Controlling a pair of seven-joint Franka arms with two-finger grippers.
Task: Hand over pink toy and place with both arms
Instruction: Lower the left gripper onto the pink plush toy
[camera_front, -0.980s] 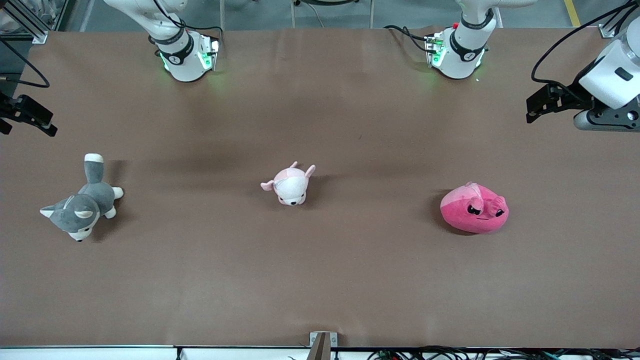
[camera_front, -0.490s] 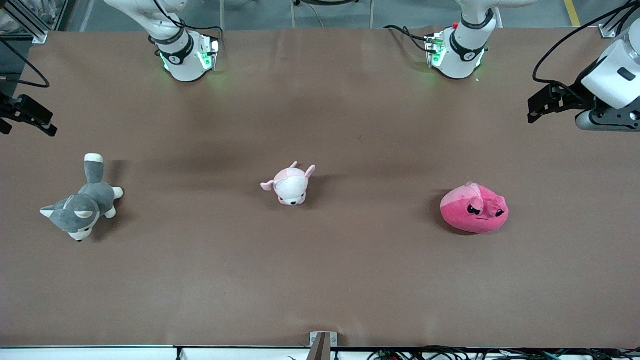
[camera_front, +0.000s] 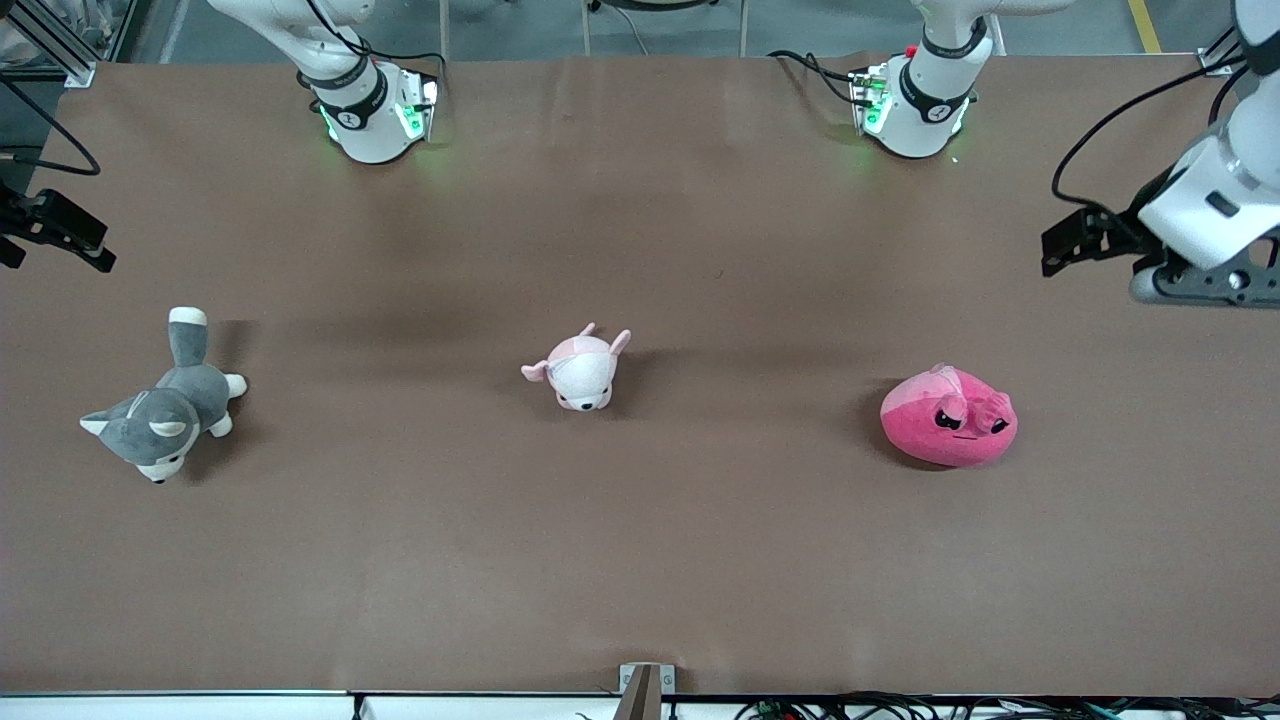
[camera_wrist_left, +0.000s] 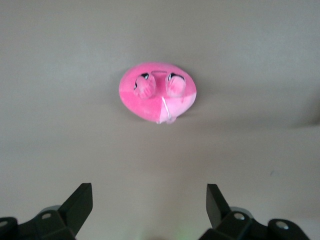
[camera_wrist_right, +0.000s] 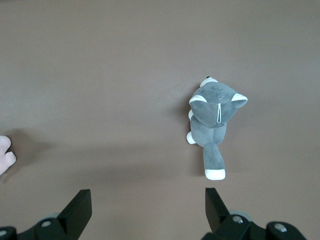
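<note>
Both arms are glossy white tubes with black joint bands, green glowing base lights (camera_front: 408, 118), looping black cables (camera_front: 1120, 100) and matte black angled jaws.

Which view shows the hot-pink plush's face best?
Left wrist view: the hot-pink plush sits centred and large, black eyes and nubs clear, ahead of the open left gripper. Front view shows it small. Right wrist view misses it.

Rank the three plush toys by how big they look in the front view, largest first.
1. grey and white plush, stretched out with its tail, toward the right arm's end of the table.
2. pink toy, the round hot-pink blob; its body looks about as bulky as the grey one's, so these two are close.
3. pale pink-and-white plush, clearly the smallest.
</note>
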